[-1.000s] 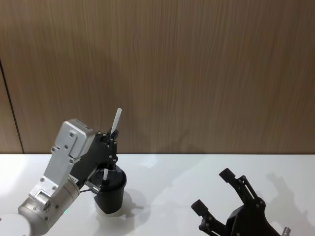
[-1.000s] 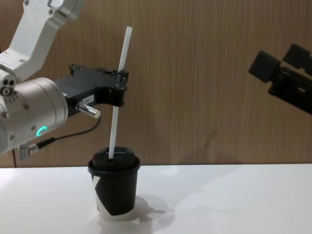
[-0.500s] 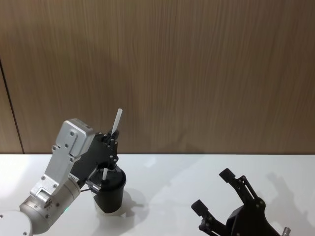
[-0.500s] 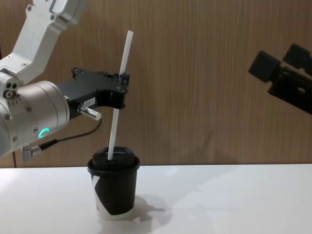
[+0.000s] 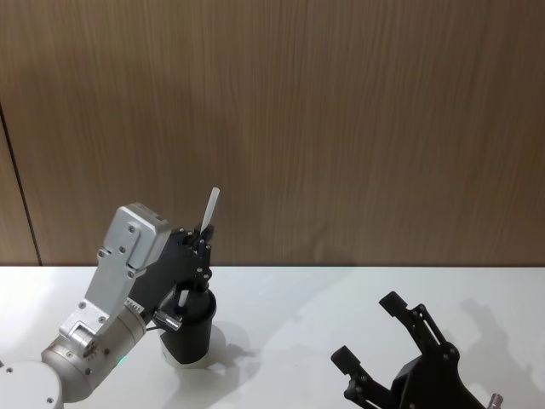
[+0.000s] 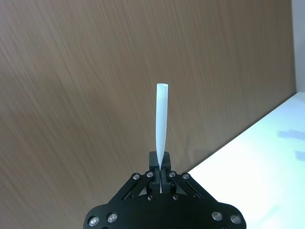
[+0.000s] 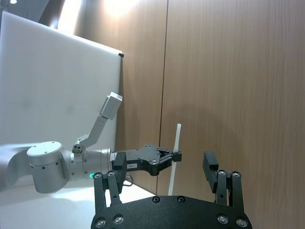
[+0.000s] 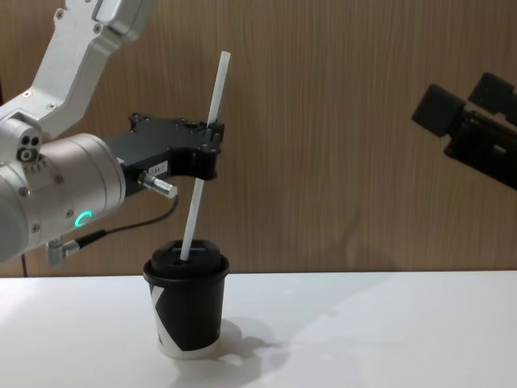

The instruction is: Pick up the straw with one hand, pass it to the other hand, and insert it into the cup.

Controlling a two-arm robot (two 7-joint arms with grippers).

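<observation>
The black cup [image 8: 187, 311] with its lid stands on the white table [image 8: 363, 331] at the left; it also shows under the arm as cup [image 5: 189, 331]. The white straw [image 8: 207, 145] leans with its top to the right, and its lower end meets the lid. My left gripper [image 8: 212, 150] is shut on the straw about halfway up, above the cup. The straw [image 6: 161, 126] rises from the shut left gripper [image 6: 161, 168]. My right gripper [image 5: 367, 330] hangs open and empty at the right, well away from the cup; past it the straw [image 7: 175, 151] shows farther off.
A brown wood-grain wall [image 5: 341, 128] runs behind the table. A dark cable [image 8: 129, 228] loops from the left gripper's silver plug down to the wrist. The right gripper [image 8: 466, 99] sits high at the right edge of the chest view.
My left gripper has moved to the right with the straw in it. The straw now leans more, its top farther right, while its lower end stays at the lid. The right arm has not moved.
</observation>
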